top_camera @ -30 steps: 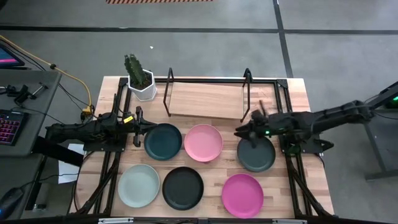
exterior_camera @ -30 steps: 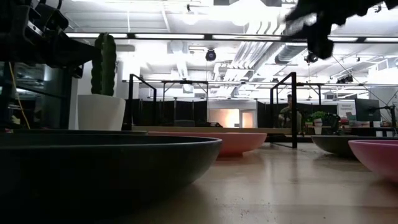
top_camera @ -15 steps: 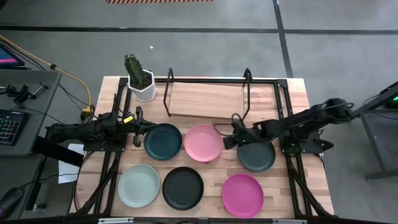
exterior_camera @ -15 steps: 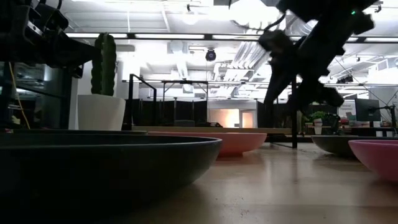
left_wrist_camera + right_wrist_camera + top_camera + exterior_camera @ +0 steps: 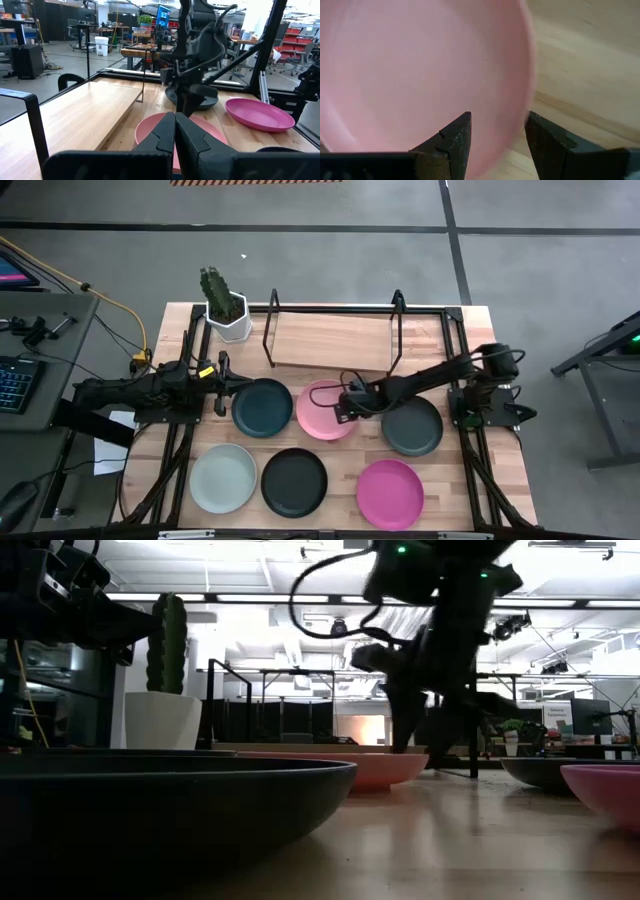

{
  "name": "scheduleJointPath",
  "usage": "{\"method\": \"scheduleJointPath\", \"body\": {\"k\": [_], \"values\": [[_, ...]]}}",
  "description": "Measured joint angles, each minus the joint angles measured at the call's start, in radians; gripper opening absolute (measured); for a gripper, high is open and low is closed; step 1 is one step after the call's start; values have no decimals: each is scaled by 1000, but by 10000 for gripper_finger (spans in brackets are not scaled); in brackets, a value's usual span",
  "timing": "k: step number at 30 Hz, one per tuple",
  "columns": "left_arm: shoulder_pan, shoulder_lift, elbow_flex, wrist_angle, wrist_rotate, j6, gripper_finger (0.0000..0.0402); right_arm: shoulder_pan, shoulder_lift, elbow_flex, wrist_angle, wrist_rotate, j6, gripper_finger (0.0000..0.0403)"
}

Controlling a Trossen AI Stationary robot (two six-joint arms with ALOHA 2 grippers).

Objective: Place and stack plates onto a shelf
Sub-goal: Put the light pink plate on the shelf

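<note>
Off-task items around your table

You are seeing a cactus (image 5: 213, 284) standing in a white pot (image 5: 229, 321) at the table's (image 5: 478, 330) back left corner; a keyboard (image 5: 14, 384) is sitting on the side desk (image 5: 48, 345).

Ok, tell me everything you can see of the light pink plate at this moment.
The light pink plate is round, shallow and matte, with a low raised rim and nothing in it. It lies flat on the wooden tabletop, not on the shelf, in the middle of the back row between the dark teal plate and the dark grey plate. The right gripper is at its right edge, open, one finger over the inside and the other outside the rim. Contact can't be confirmed.
</note>
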Motion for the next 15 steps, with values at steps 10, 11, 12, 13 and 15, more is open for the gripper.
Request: {"method": "scheduleJointPath", "body": {"k": [10, 11, 12, 13, 15], "values": [[0, 0, 0, 0, 0, 0, 0, -42, 33, 26, -55, 4, -49, 139], [0, 0, 0, 0, 0, 0, 0, -47, 33, 26, -57, 8, -54, 129], [0, 0, 0, 0, 0, 0, 0, -51, 33, 26, -61, 9, -59, 118], [0, 0, 0, 0, 0, 0, 0, -53, 33, 26, -63, 9, -66, 105], [0, 0, 0, 0, 0, 0, 0, -57, 33, 26, -62, 10, -81, 76]]}}
